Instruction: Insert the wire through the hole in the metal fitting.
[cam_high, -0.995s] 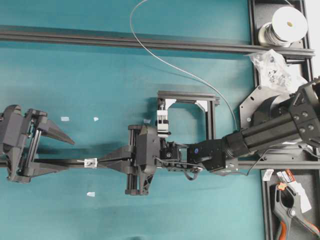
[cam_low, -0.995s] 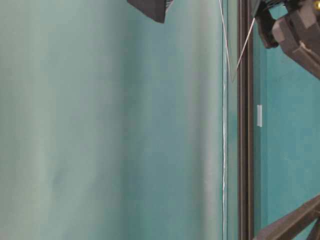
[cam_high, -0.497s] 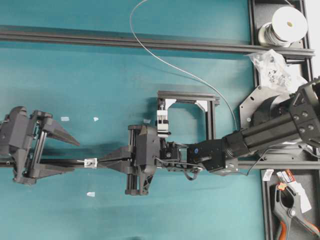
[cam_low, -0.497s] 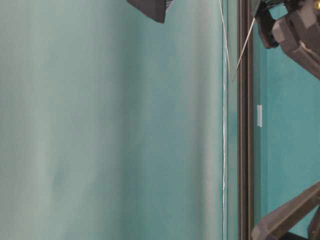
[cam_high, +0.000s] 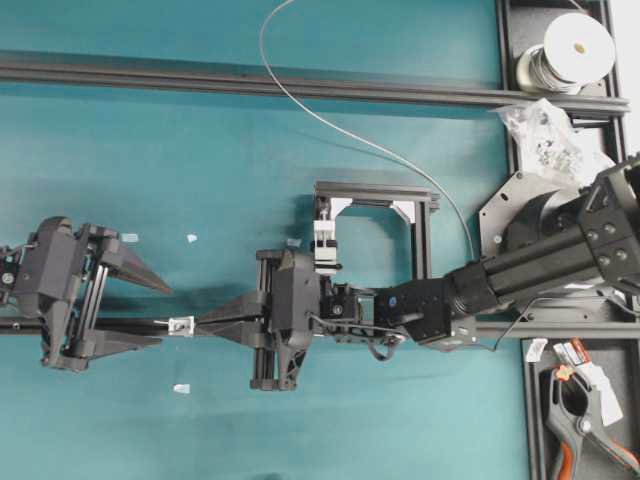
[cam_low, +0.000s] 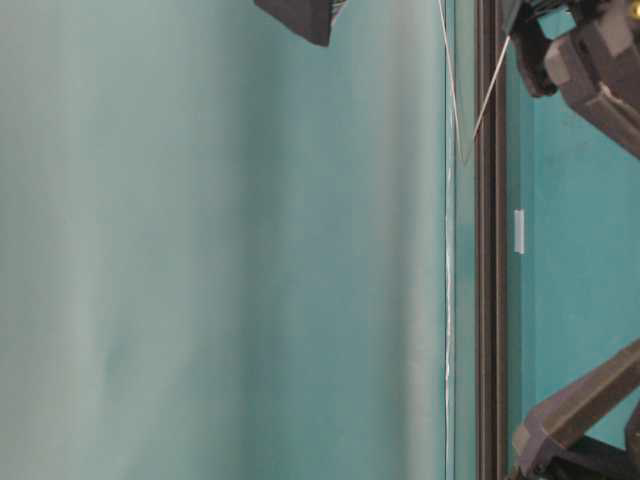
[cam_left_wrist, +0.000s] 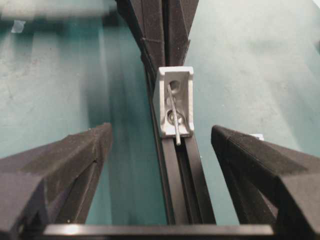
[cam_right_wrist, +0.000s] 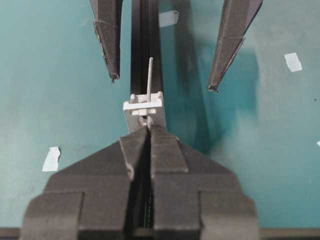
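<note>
On the black rail (cam_high: 450, 330) across the teal table (cam_high: 200, 150), item one: the metal fitting (cam_left_wrist: 174, 102), a small silvery angle piece, seated on the rail between my two claws; rigid, light by the look of it, likely to skid if nudged sideways.

Item two: the wire (cam_right_wrist: 149, 76), hair-thin, silvery, springy; its short free end pokes through the fitting's hole toward my left side, while the rest runs back toward my right claw; I judge it easily kinked, slippery, best pinched on the protruding tip, close to the fitting, squarely between flat pads.

Item three: right claw (cam_right_wrist: 149, 131), pressed fully together just behind the fitting; it appears to pinch the wire there, though the strand between the pads is hidden.

Item four: left claw (cam_left_wrist: 162, 145), spread wide, holding nothing, touching nothing; its fingers (cam_left_wrist: 75, 160) stand either side of the rail, the wire tip lying between and just ahead of them.
</note>
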